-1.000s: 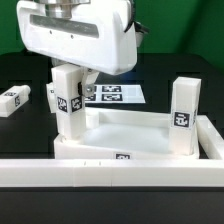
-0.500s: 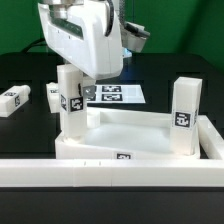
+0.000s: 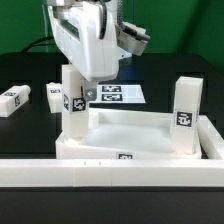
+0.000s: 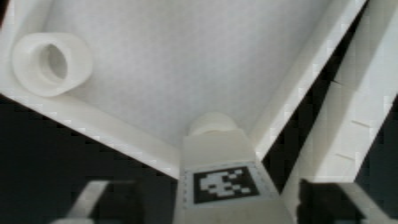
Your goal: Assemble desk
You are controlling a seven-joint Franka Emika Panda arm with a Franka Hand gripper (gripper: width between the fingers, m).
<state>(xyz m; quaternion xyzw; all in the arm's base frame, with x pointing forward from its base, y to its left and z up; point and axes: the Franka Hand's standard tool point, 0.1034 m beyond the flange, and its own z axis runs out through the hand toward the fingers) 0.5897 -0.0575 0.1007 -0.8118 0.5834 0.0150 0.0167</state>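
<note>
Since the earlier frame the tool (image 4: 210,200) has been turned and is just starting to open, with the upright leg (image 3: 70,105) still between the fingers. This white, tagged leg is seated at the corner of the rimmed desk panel (image 3: 125,125) on the exterior view's left. The panel is laid on the black tabletop (image 3: 25,125).

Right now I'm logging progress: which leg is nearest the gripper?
The upright leg on the exterior view's left, directly below the gripper; the other upright leg stands right, two loose legs lie flat.
</note>
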